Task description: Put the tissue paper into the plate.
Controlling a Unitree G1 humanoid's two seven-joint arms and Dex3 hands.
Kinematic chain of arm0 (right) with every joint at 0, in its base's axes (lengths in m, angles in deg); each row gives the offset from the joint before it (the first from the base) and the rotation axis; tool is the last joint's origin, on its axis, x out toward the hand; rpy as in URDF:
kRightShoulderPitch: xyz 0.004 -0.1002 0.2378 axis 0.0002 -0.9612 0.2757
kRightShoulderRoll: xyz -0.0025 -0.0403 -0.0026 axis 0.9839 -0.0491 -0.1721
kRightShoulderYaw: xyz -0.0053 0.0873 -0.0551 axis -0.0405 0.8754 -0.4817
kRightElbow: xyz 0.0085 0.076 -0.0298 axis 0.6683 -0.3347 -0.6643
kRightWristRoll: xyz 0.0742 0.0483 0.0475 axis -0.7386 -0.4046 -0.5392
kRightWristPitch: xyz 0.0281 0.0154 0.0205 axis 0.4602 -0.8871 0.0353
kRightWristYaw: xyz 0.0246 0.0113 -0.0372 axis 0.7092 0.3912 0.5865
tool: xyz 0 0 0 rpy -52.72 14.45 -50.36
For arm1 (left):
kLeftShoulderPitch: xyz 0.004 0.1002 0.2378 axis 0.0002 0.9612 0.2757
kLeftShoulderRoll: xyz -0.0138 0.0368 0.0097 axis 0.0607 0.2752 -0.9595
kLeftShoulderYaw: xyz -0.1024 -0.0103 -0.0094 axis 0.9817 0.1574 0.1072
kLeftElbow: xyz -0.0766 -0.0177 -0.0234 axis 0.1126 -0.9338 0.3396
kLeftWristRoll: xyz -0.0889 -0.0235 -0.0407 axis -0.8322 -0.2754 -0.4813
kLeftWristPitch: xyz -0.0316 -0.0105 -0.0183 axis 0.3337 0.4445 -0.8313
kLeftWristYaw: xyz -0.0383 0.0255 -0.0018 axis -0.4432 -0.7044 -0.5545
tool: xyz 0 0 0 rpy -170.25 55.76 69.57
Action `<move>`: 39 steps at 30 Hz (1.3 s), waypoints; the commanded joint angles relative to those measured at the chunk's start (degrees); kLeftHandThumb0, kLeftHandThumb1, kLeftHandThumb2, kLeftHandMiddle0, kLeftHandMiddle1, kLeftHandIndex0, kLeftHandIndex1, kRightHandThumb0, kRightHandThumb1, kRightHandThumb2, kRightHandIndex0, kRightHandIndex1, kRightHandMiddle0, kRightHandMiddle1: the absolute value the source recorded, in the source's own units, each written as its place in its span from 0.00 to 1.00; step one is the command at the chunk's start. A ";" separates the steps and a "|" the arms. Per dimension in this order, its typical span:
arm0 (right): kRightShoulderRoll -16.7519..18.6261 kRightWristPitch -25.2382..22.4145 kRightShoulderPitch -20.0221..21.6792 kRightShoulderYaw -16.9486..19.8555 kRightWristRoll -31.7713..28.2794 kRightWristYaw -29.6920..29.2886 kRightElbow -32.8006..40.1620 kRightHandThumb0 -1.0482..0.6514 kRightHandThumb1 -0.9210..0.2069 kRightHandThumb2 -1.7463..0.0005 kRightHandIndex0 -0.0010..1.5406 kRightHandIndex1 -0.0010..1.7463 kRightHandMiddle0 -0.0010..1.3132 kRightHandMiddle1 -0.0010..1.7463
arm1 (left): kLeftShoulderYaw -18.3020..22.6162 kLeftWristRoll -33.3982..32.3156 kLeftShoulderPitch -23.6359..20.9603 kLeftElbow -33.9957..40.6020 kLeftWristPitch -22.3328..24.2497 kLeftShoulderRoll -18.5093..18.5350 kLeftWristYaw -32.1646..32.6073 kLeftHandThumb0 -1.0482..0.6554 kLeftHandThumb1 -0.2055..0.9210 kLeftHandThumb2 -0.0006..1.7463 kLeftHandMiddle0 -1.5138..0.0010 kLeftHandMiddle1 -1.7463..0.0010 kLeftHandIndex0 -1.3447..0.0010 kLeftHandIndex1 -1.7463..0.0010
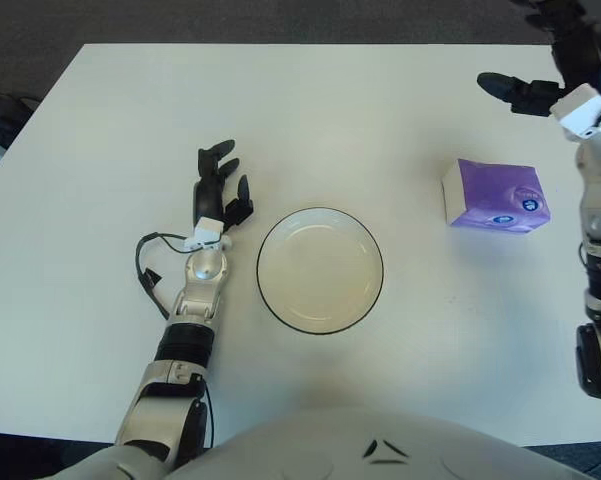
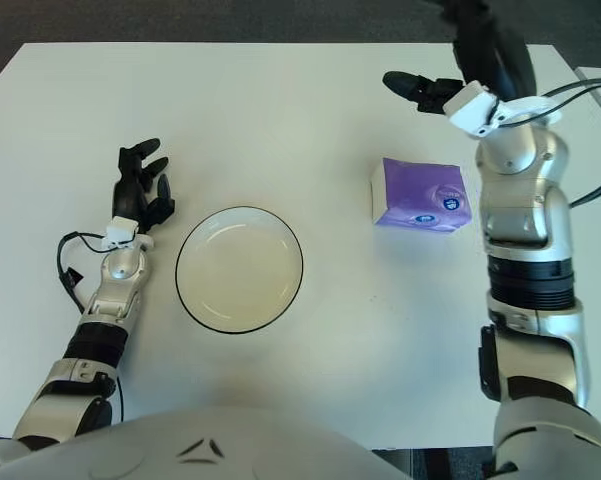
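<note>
The purple tissue pack (image 2: 418,195) bears a small round dark-blue mark, too small to read.
</note>
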 commanded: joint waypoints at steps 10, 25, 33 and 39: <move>-12.54 3.28 1.02 -2.76 3.85 11.79 -5.29 0.09 0.00 0.68 0.14 0.11 0.00 0.41 | -1.31 1.06 5.22 -8.46 0.65 -1.19 -0.28 0.21 1.00 0.45 0.81 0.62 1.00 0.46; -13.44 13.15 -3.24 -6.13 5.35 11.31 -11.58 0.11 0.00 0.70 0.10 0.05 0.00 0.30 | -1.63 0.97 3.87 -9.68 0.78 -1.64 -0.26 0.21 1.00 0.45 0.82 0.63 1.00 0.47; -12.08 13.42 -4.45 -8.65 6.74 11.47 -13.04 0.13 0.00 0.70 0.07 0.02 0.00 0.25 | -1.52 0.68 3.90 -9.90 0.14 -1.70 -0.44 0.21 1.00 0.45 0.83 0.63 1.00 0.47; -10.89 14.72 -4.74 -10.10 7.38 10.26 -15.22 0.14 0.00 0.69 0.08 0.02 0.00 0.25 | -1.30 0.40 3.89 -10.20 -0.21 -1.74 -0.43 0.22 1.00 0.45 0.82 0.62 1.00 0.46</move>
